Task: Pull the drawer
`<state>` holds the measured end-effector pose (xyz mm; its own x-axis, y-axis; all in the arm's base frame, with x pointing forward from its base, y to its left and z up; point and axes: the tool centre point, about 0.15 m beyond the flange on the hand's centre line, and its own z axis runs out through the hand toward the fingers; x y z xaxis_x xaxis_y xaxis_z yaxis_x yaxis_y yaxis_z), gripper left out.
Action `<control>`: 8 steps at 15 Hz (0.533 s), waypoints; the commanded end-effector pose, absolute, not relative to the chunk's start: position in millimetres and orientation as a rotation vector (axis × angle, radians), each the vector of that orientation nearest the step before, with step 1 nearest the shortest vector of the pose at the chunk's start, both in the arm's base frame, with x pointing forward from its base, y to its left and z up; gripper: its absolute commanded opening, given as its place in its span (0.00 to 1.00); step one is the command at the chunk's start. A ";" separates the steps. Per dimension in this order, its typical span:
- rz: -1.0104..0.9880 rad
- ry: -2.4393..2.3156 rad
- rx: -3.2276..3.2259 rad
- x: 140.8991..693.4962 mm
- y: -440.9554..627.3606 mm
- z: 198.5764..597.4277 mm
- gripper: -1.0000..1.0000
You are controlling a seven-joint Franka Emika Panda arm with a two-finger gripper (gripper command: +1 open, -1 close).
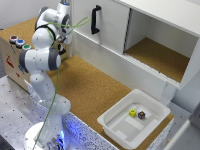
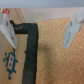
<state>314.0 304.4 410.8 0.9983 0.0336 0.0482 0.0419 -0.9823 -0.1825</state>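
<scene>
Cork covers the bench (image 1: 85, 90), on which a white cabinet (image 1: 150, 35) is set. Its black handle (image 1: 95, 19) is mounted on the closed front, at the exterior view's left of an open bay. The fingers (image 2: 71, 31) are spread open beside the wooden box's handle, gripping nothing.

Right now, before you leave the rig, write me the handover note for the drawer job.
Gripper: open, holding nothing.
Wooden box's handle: in the wrist view it sits in the gap between the fingers, nearer one of them, not clamped.
Done: the gripper is at the handle.
Left: close on the handle, then pull the drawer out.
How far the drawer is out cannot be told from either view.
</scene>
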 end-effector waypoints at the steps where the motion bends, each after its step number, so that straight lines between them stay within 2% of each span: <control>1: -0.196 -0.065 -2.935 292.5 315.7 361.0 1.00; 8: -0.033 -0.156 -2.963 322.2 330.8 360.3 1.00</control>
<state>293.7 309.4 371.4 0.9905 0.0417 0.1308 0.0639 -0.9833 -0.1703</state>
